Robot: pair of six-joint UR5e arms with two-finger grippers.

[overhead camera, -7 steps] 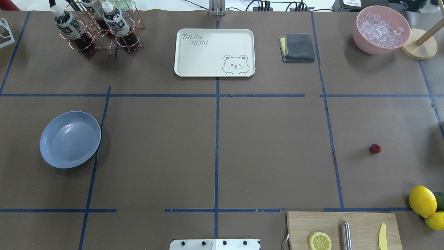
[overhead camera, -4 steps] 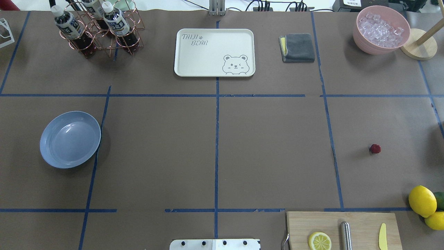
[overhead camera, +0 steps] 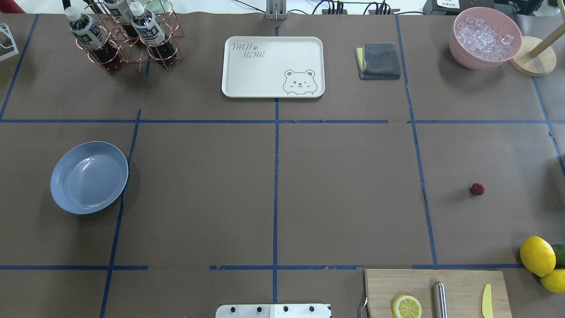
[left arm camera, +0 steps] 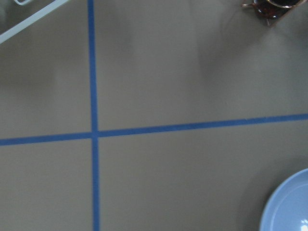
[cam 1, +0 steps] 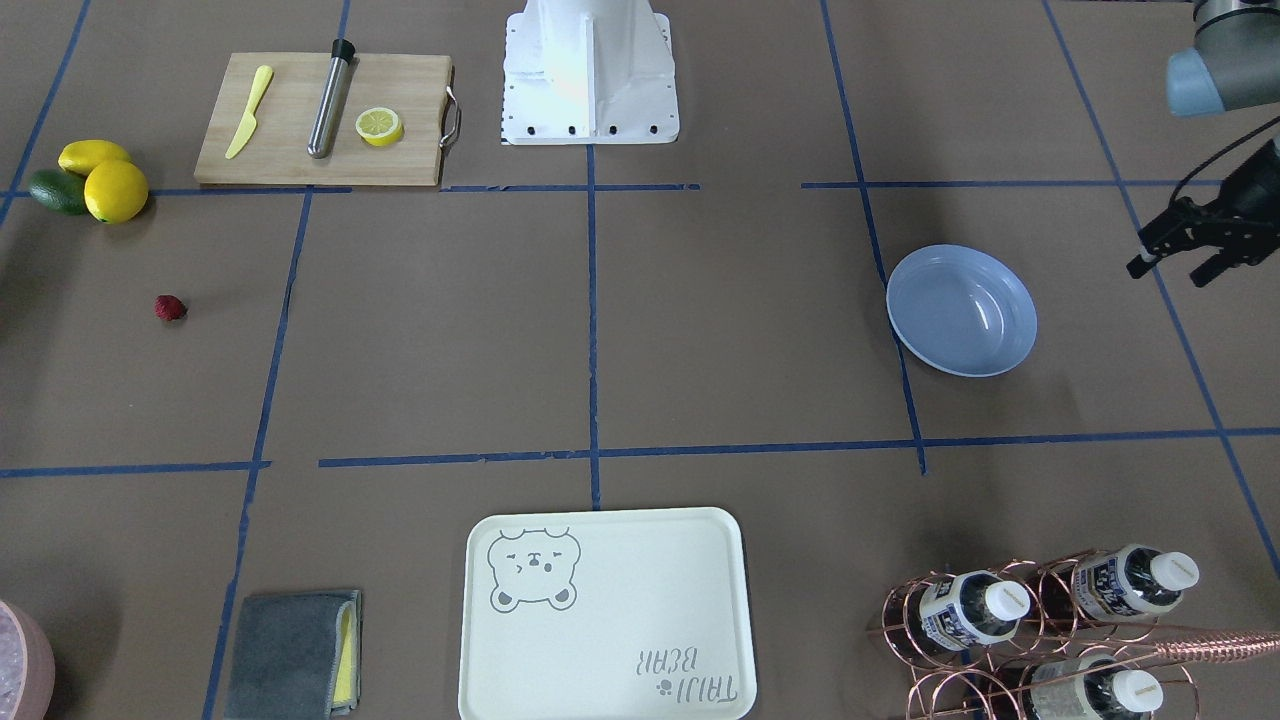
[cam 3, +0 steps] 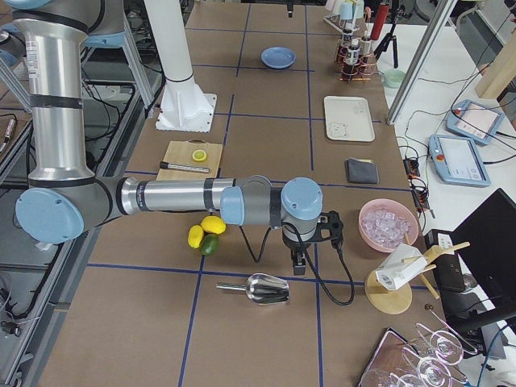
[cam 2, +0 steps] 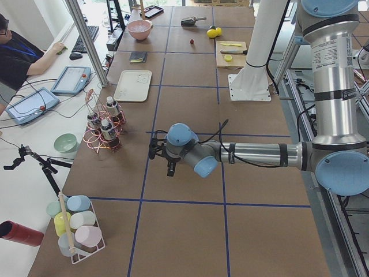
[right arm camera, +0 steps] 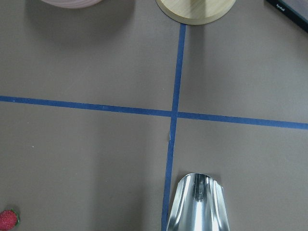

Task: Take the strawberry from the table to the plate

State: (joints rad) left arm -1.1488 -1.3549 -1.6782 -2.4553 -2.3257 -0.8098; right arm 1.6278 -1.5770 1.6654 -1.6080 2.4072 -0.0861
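The strawberry point(overhead camera: 476, 189) is small and dark red and lies alone on the brown table point(overhead camera: 344, 185) at the right; it also shows as the strawberry point(cam 1: 170, 307) and the strawberry point(right arm camera: 8, 219). Far to the left rests the empty light-blue plate point(overhead camera: 89, 177), the same plate point(cam 1: 961, 310) whose rim point(left arm camera: 288, 207) shows in the left wrist view. My left gripper point(cam 1: 1168, 272) hovers beyond the plate's outer side, open and empty. My right gripper point(cam 3: 300, 264) hangs past the lemons; it is open.
Lemons point(overhead camera: 537, 255) and a cutting board point(overhead camera: 437, 291) with a lemon half, metal rod and yellow knife are front right. A metal scoop point(right arm camera: 198, 204) lies under the right wrist. A bear tray point(overhead camera: 273, 66), grey cloth point(overhead camera: 378, 60), bottle rack point(overhead camera: 123, 35) and ice bowl point(overhead camera: 485, 37) line the far edge.
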